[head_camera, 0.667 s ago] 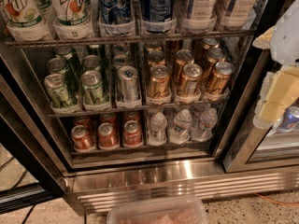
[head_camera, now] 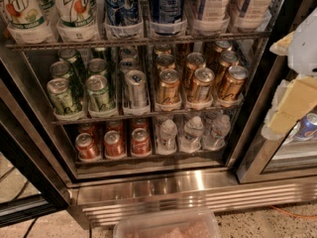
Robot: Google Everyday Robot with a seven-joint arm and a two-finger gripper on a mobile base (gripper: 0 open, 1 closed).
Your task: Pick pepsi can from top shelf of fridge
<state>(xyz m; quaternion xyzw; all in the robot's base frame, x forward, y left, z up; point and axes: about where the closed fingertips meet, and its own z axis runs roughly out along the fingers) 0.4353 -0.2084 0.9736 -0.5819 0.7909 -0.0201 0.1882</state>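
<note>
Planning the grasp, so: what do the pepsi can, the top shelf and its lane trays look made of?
The pepsi can looks like metal with a glossy blue print, judging by its sheen. The top shelf seems to be dark metal wire, with thin rods along its front rail. The lane trays seem to be clear plastic, since the cans show through. The gripper hangs at the right edge, apart from the can.

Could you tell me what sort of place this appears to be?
Likely a shop or office pantry: a drinks fridge with rows of cans below, 7UP bottles and the pepsi can on the top shelf. The gripper hangs at the right, outside the shelves.
</note>
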